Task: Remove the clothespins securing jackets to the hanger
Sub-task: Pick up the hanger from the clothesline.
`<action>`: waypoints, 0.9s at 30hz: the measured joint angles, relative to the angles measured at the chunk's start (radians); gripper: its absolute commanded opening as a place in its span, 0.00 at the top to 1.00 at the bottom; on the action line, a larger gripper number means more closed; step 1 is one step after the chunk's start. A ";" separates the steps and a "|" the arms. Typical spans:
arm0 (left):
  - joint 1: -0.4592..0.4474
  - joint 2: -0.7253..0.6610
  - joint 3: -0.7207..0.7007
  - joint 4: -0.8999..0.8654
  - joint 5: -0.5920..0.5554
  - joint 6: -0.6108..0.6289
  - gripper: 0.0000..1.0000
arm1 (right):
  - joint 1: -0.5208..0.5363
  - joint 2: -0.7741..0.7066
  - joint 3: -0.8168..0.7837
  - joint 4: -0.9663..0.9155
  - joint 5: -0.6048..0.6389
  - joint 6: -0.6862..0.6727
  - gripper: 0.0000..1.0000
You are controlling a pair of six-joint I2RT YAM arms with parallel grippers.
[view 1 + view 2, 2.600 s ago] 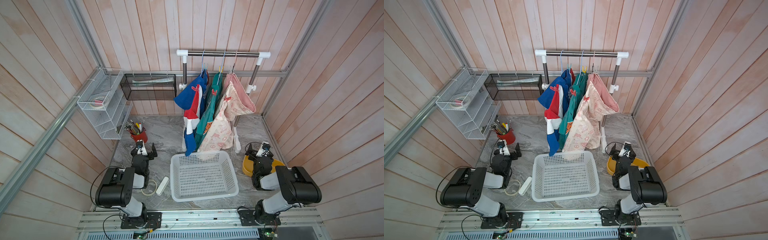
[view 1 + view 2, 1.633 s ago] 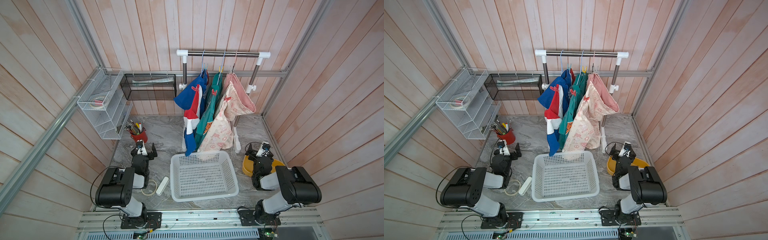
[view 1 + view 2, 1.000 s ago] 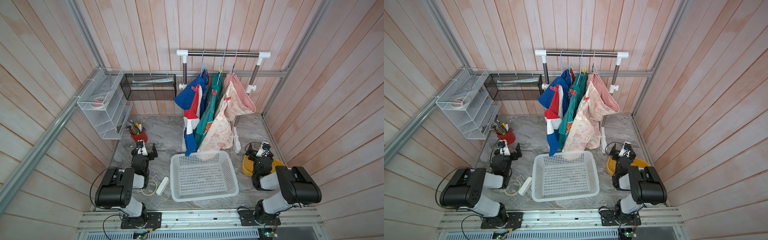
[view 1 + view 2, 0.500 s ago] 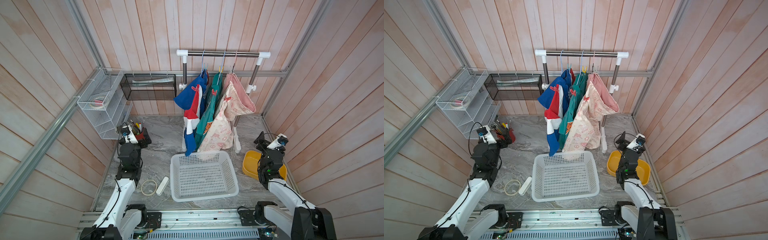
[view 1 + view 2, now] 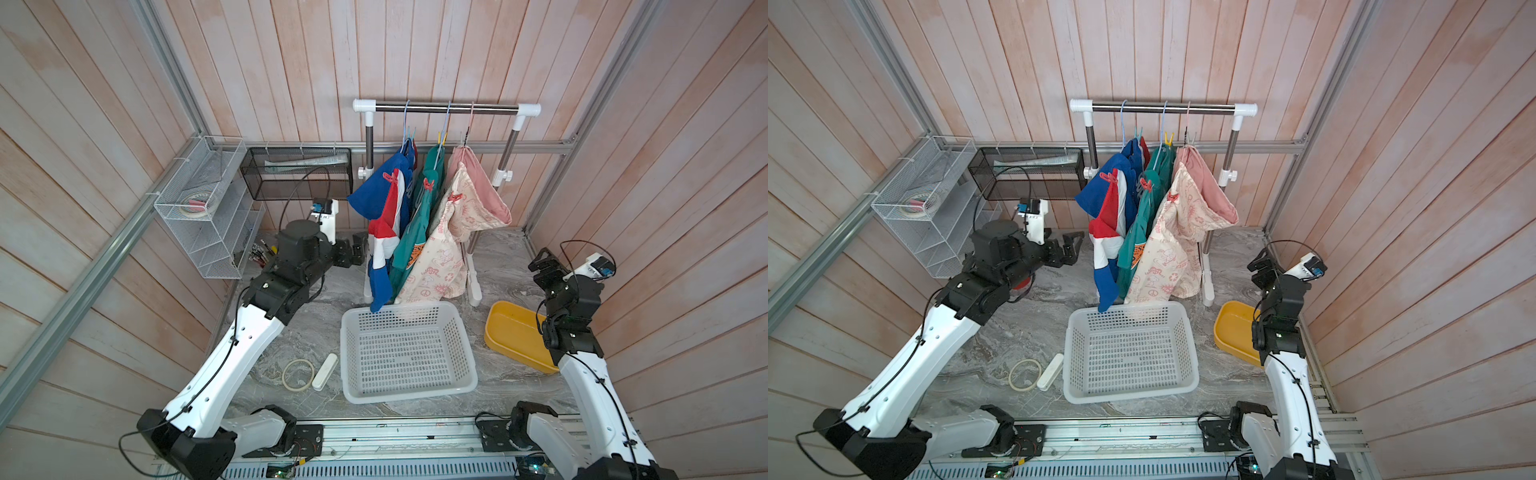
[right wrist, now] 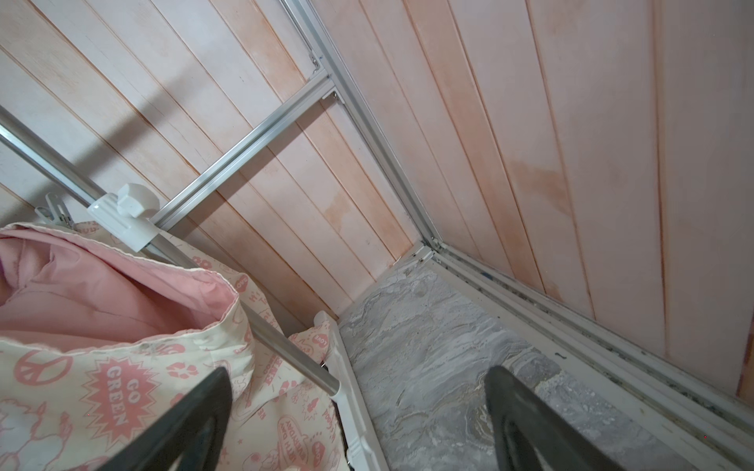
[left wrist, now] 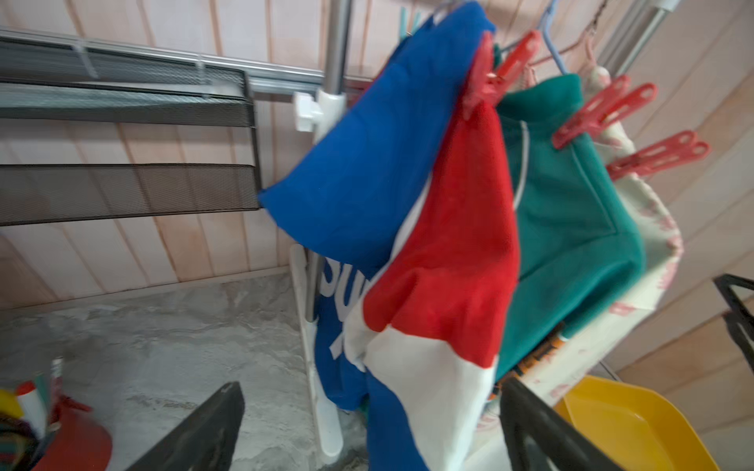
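pale wooden planks (image 5: 291, 62) are closing the cell in on three sides, and a grey marbled tabletop (image 5: 316, 332) is carrying everything.

much is sitting half out of sight. the left arm (image 5: 249, 340) is covering most of the red pen cup (image 5: 1022, 286) in both top views, and the right arm (image 5: 582, 374) is crossing one end of the yellow tray (image 5: 509, 332). the teal jacket (image 5: 419, 224) is hanging squeezed between the blue jacket (image 5: 374, 199) and the cream jacket (image 5: 440, 262), so only a strip of it and part of its orange patch are showing. the hangers (image 5: 447, 118) are lying buried under cloth, with only their hooks showing over the rail (image 5: 446, 109). small clips (image 5: 1168, 137) by those hooks are reading too tiny to make out. the left wrist view is coming through smeared, and a fold is cutting the blue jacket's white lettering short. each wrist view is cropping its fingers (image 7: 196, 432) (image 6: 191, 424) at the frame edge.

three red clothespins (image 5: 390, 176) are biting high on the rack, one on each jacket near the shoulder.

the left gripper (image 5: 360, 249) is hovering just beside the blue jacket, apart from it, jaws standing wide with nothing between them. the right gripper (image 5: 544, 266) is hanging near the rack's foot on the cream jacket's side, well apart from the clothespins, jaws likewise spread and empty.

a white basket (image 5: 347, 353) is sitting under the hems, with a tape ring (image 5: 298, 374) and a white bar (image 5: 325, 377) lying just beside it. a white wire shelf (image 5: 208, 216) and a black mesh shelf (image 5: 299, 174) are hanging on the walls
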 measured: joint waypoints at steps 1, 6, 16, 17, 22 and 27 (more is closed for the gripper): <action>-0.023 0.027 0.035 -0.022 -0.002 0.004 0.00 | 0.000 0.000 0.000 -0.011 -0.019 0.004 0.02; -0.047 0.114 0.195 -0.105 -0.005 0.003 0.00 | 0.000 -0.011 -0.002 -0.031 -0.099 -0.004 0.02; -0.048 0.308 0.450 -0.188 -0.016 0.019 0.06 | 0.007 -0.011 0.002 -0.076 -0.204 -0.053 0.05; -0.048 0.334 0.472 -0.196 -0.021 0.019 0.08 | 0.010 -0.011 0.005 -0.079 -0.214 -0.058 0.05; -0.041 0.457 0.574 -0.233 -0.041 0.016 0.33 | 0.043 -0.011 0.033 -0.099 -0.234 -0.088 0.06; -0.019 0.516 0.622 -0.254 -0.047 0.002 0.74 | 0.097 -0.025 0.055 -0.121 -0.247 -0.129 0.08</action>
